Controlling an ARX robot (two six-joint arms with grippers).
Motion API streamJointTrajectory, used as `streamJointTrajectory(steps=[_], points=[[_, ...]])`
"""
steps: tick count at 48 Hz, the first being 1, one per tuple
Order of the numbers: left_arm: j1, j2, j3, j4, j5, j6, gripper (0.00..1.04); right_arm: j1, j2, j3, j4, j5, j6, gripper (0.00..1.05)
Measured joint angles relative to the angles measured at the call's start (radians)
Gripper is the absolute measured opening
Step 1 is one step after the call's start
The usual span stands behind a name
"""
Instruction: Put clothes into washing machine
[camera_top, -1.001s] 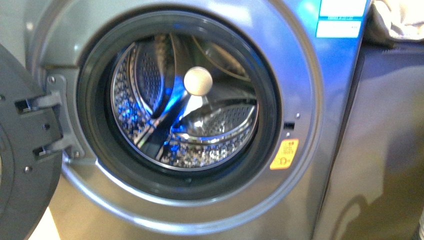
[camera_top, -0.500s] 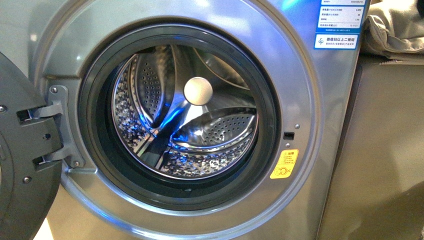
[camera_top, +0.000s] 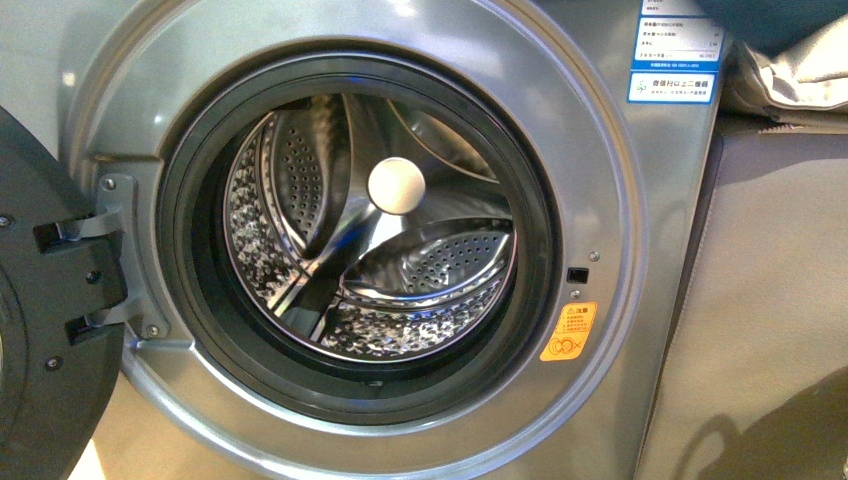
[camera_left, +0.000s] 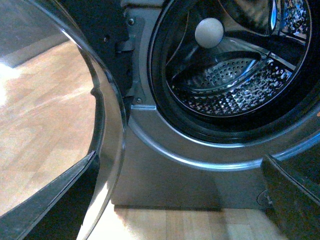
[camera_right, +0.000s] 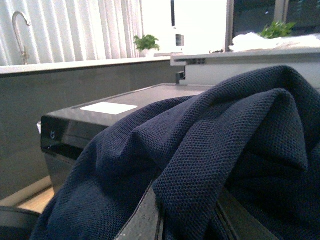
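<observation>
Washing machine (camera_top: 600, 180) fills the front view: silver-grey, door (camera_top: 50, 330) swung open to the left on its hinge, porthole facing the camera. Dark rubber gasket (camera_top: 180, 250) rings the perforated steel drum (camera_top: 420, 270), w/ a round cream cap (camera_top: 397, 186) at the back centre. Yellow sticker (camera_top: 568, 332) sits low, right of the opening; blue-white labels (camera_top: 678, 60) at the machine's top right corner. Just beside the machine, on its right, stands a grey-brown cabinet (camera_top: 770, 300) w/ a beige cloth (camera_top: 800, 70) on top. L wrist view: L pincer (camera_left: 179, 165) is low, in front of the machine's lower front, near the wood floor (camera_left: 45, 125). Its two dark fingers (camera_left: 60, 200) are spread wide apart w/ nothing btwn them, and the door's glass bowl is close alongside. R wrist view: the clothes (camera_right: 210, 150), dark navy knit, are bunched and draped over the R pincer (camera_right: 187, 222). Its grey fingers (camera_right: 142, 217) are clamped on the fabric, tips hidden under the folds. So the clothes are held up in the air, outside the drum. Behind them is a dark box top (camera_right: 150, 100) w/ a white label (camera_right: 107, 107), then a worktop (camera_right: 75, 65) w/ a tap (camera_right: 19, 25), a pale curtain and a potted plant (camera_right: 146, 42).
</observation>
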Motion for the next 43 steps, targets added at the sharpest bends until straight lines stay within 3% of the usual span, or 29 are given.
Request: streamJointTrajectory(steps=[10,38,41,43], points=[[0.0,0.0,0.0,0.0,0.001,0.0,0.98,0.055,0.145,0.043,0.116,0.003,0.002,0.13],[0.0,0.0,0.0,0.0,0.0,0.0,0.98,0.058,0.203,0.041,0.117,0.004,0.002,0.13],[0.027,0.009,0.004,-0.015,0.073,-0.037,0.98,0.058,0.203,0.041,0.117,0.004,0.002,0.13],[0.066,0.028,0.01,-0.02,0.181,-0.098,0.98,0.058,0.203,0.041,0.117,0.004,0.002,0.13]])
